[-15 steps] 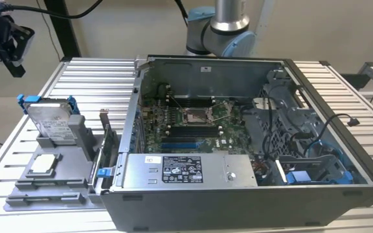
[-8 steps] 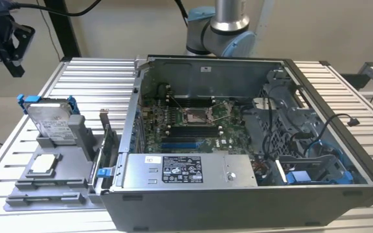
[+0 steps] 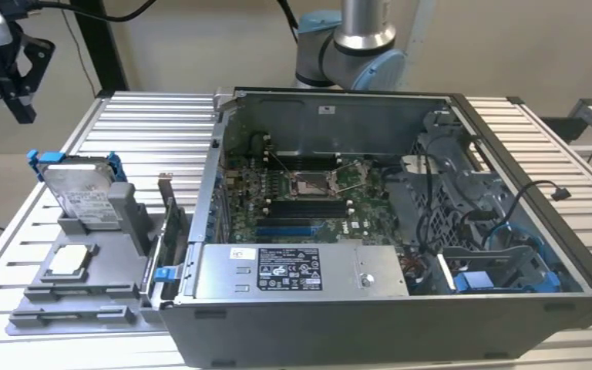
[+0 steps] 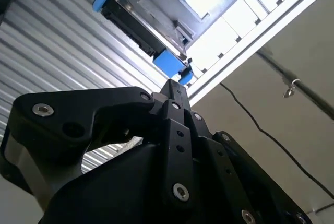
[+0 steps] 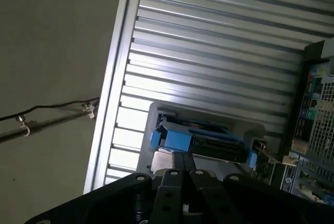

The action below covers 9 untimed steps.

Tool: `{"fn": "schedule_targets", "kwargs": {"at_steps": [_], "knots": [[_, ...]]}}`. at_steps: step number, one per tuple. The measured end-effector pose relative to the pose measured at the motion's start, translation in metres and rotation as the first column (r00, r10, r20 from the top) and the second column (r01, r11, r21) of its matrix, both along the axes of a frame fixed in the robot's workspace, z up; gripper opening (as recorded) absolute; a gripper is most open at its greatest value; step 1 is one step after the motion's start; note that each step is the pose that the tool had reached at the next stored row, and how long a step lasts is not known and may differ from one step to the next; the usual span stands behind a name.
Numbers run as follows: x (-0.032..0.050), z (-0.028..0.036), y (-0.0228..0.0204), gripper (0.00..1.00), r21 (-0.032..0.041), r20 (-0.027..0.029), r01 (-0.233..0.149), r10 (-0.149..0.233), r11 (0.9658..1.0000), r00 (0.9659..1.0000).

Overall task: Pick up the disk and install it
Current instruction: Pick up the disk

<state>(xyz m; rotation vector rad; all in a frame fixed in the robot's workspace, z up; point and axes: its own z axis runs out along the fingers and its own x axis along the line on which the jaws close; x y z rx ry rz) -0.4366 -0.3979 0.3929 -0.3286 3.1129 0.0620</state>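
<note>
Across the slatted metal table (image 3: 121, 123), noted an open computer case (image 3: 399, 324) lying on its side, taking up the middle and the exterior view's right. Behind the case, recorded the grey column of the robot arm (image 3: 363, 38). Inside the case, found a grey power-supply box (image 3: 296, 270) along the near wall and a green motherboard (image 3: 307, 193) beyond it. Just beside the case, toward the exterior view's left, logged a grey parts holder (image 3: 80, 301) resting on the table. Confirmed the disk (image 3: 78, 196) standing upright on edge in a slot at the far end of that holder, blue carrier frame around its edges, white label facing the camera. Sighted the same disk edge-on beyond the fingertips in both wrist views. Located the black gripper (image 3: 24, 114) raised at the exterior view's upper left, well apart from the disk and touching nothing. Judged the jaws closed tip to tip, gripping nothing. Noted a small square silver processor chip (image 3: 70, 262) lying flat on the holder, nearer the camera than the disk.
</note>
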Motion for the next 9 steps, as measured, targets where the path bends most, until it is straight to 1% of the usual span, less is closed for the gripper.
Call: {"fn": "schedule_targets", "kwargs": {"at_steps": [2, 5, 7, 9], "knots": [[-0.0001, 0.0000, 0.0000, 0.00, -0.0045, 0.0000, -0.036, 0.036, 0.9994, 0.9994], [-0.0002, 0.0000, 0.0000, 0.00, -0.0077, -0.0003, -0.090, 0.090, 0.9960, 0.9960], [-0.0002, 0.0000, 0.0000, 0.00, -0.0082, -0.0002, -0.127, 0.127, 0.9919, 0.9919], [-0.0002, 0.0000, 0.0000, 0.00, -0.0082, 0.0000, -0.162, 0.162, 0.9867, 0.9867]]}}
